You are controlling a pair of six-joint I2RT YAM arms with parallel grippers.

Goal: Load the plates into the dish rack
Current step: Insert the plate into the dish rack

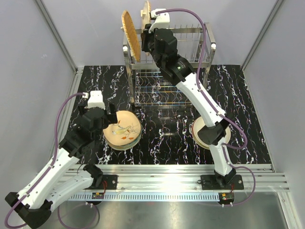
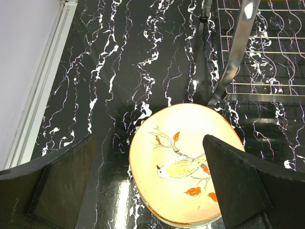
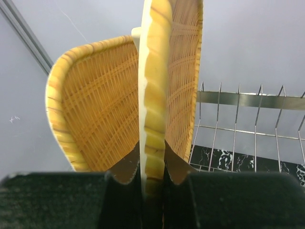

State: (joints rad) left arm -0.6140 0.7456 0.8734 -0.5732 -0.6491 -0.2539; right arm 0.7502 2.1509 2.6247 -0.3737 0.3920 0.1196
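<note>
Nearest to me, the left claw (image 2: pixel 147 143) hung wide open, holding nothing, over a bird plate (image 2: pixel 176 162) lying on the black counter (image 2: pixel 119 71). Farther back, the right claw (image 3: pixel 152 168) was closed tight on an orange woven plate (image 3: pixel 153 95). This plate was upright above the dish rack (image 3: pixel 248 100), just beside a second woven plate (image 3: pixel 95 105).

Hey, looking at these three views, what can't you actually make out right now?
- Top view: the right stack is mostly under the right arm's elbow; its count and patterns are hidden.
- Top and left wrist views: plates beneath the bird plate show only rims; count unclear.
- Right wrist view: the right gripper hides the lower edge of the held woven plate, so whether it sits between tines of the dish rack is unknown.
</note>
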